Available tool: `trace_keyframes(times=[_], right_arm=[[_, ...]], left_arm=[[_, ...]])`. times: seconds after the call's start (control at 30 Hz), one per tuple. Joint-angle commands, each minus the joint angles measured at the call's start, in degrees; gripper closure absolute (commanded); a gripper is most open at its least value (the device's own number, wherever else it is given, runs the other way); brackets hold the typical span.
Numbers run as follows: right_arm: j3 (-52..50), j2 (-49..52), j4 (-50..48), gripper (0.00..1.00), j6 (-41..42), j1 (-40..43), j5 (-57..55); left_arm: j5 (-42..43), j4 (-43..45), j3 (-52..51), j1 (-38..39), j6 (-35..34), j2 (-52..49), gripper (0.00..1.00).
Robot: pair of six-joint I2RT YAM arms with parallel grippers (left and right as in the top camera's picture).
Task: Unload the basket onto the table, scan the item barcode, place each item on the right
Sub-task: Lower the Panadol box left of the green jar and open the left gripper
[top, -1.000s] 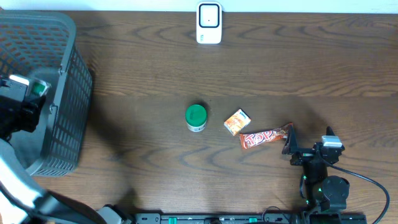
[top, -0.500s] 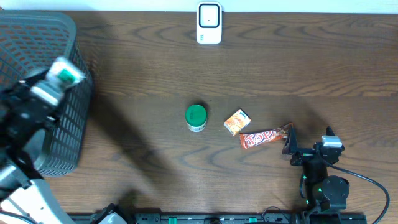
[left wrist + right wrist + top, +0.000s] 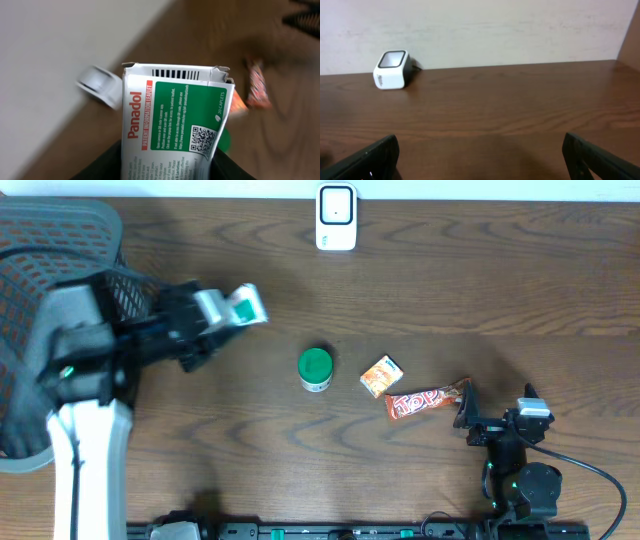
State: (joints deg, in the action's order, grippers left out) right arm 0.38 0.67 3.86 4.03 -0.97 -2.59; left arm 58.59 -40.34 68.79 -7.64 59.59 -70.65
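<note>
Left gripper (image 3: 228, 313) clamped on Panadol box (image 3: 172, 120). The box protrudes beyond the jaws, barcode at its far end. Scanner (image 3: 336, 217) lies well beyond. Right gripper (image 3: 468, 423) jaws spread wide, nothing between them; candy bar (image 3: 428, 400) just beside.

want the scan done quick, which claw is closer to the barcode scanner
Left. The left claw, holding the Panadol box, is front-left of the barcode scanner; the right claw sits open much farther off, near the candy bar at the table's front right.
</note>
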Motion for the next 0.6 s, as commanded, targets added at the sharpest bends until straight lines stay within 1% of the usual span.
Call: trace_keyframes(times=[0.0, 0.07, 0.2, 0.4, 0.57], right_arm=[[-0.1, -0.3, 0.2, 0.01, -0.5, 0.2, -0.5], [-0.1, -0.3, 0.2, 0.01, -0.5, 0.2, -0.5], [-0.1, -0.3, 0.2, 0.01, -0.5, 0.2, -0.5], [-0.1, -0.3, 0.2, 0.01, -0.5, 0.2, -0.5], [-0.1, -0.3, 0.2, 0.01, -0.5, 0.2, -0.5]], left_arm=[[-13.4, -2.4, -0.2, 5.5, -0.8, -6.2, 0.54], [-16.0, -3.2, -0.2, 7.1, -0.8, -9.0, 0.54], [-16.9, -3.6, -0.2, 8.7, -0.8, -14.2, 0.54], [-19.1, -3.6, -0.2, 8.7, -0.8, -21.8, 0.54], [-19.3, -3.5, -0.2, 8.7, -0.8, -27.9, 0.54]])
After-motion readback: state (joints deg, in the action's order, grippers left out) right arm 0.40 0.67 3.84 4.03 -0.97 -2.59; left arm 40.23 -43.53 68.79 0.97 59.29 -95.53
